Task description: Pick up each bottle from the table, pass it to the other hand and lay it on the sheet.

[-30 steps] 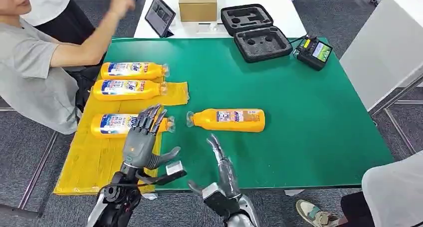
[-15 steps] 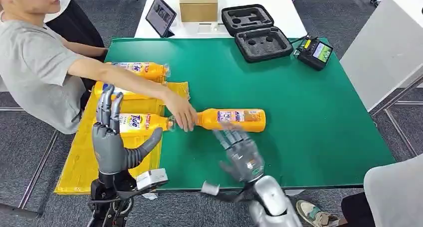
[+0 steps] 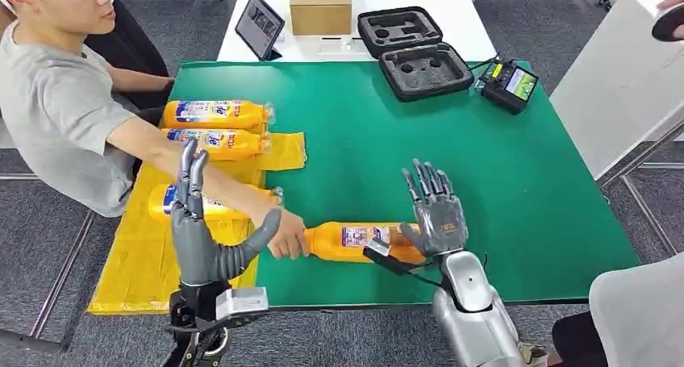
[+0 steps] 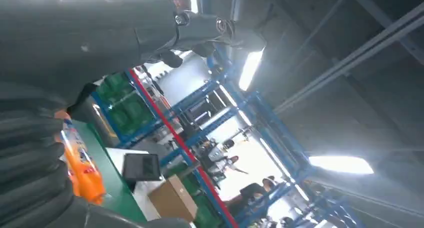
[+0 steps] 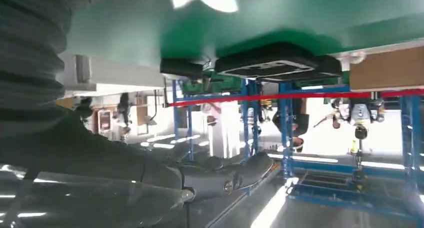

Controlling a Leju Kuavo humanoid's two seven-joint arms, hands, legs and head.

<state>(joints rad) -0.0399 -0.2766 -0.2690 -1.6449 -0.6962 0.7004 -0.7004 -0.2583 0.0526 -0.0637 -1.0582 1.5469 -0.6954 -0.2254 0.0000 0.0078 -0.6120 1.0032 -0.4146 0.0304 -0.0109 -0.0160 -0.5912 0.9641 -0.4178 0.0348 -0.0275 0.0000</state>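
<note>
An orange bottle (image 3: pixel 355 242) lies on its side on the green table (image 3: pixel 500 165) near the front edge. A person's hand (image 3: pixel 286 236) grips its neck end. My right hand (image 3: pixel 431 214) stands at the bottle's base end with fingers spread upward, holding nothing. My left hand (image 3: pixel 202 230) is raised over the yellow sheet (image 3: pixel 141 266), fingers straight up and empty. Three more orange bottles lie on the sheet: one at the back (image 3: pixel 214 113), one behind the middle (image 3: pixel 214 141), and one nearer (image 3: pixel 173 202) partly hidden by the person's arm. In the left wrist view a bottle (image 4: pixel 82 163) shows past the left hand (image 4: pixel 200 32).
A person sits at the table's left side, arm stretched across the sheet. At the back stand a tablet (image 3: pixel 258 24), a cardboard box (image 3: pixel 320 6), an open black foam case (image 3: pixel 413 52) and a small meter (image 3: pixel 506 83). Another person's clothing shows at the lower right (image 3: pixel 637 319).
The person has dragged the loose bottle toward the table's front edge. My right hand has moved right to the bottle's base end. My left hand has shifted slightly right.
</note>
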